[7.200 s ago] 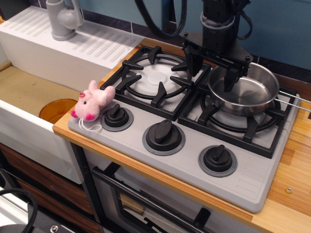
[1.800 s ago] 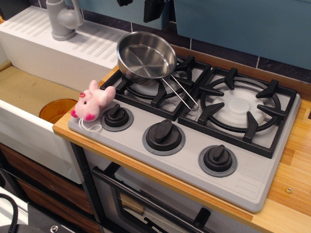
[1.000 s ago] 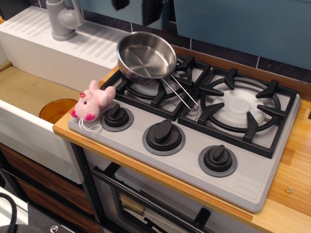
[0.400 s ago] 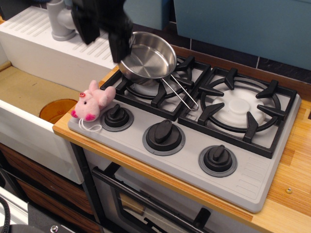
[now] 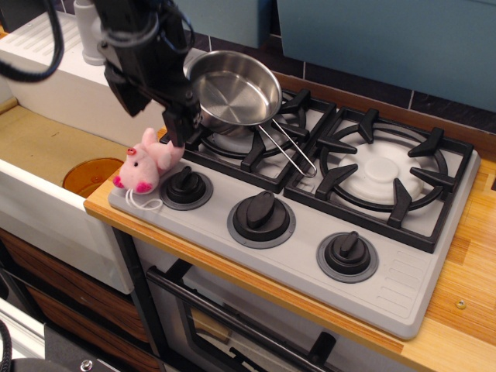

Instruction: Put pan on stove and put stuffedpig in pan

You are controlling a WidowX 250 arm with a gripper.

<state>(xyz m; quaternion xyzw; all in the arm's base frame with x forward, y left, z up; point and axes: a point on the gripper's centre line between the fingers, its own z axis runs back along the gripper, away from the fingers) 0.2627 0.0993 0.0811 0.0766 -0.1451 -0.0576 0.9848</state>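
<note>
- The sink basin (image 5: 46, 155) lies just off the table's left edge, and the stuffedpig (image 5: 147, 164) sits right at that edge, on the stove's front-left corner beside the leftmost knob (image 5: 186, 186). A glancing push from the right would likely tip it into the basin.
- The pig's white string (image 5: 146, 203) trails on the grey stove (image 5: 310, 248) surface. If a finger pins or snags it, the toy could swing or drag when lifted.
- The pincer (image 5: 155, 116) hangs just above the pig, its fingers spread apart and holding nothing. One dark finger (image 5: 177, 124) is right over the pig's back end while the other is further toward the sink. Coming down off-centre, it may pinch only fuzz and lose the toy.
- The same finger is very near the pan's (image 5: 232, 87) wall; I cannot tell whether they touch. A bump could shove the pan.
- The pan sits on the left burner grate (image 5: 252, 143), looking tilted and toward the table's back edge, its wire handle (image 5: 288, 151) pointing front-right. Dropping the pig onto the rim might rock it.
</note>
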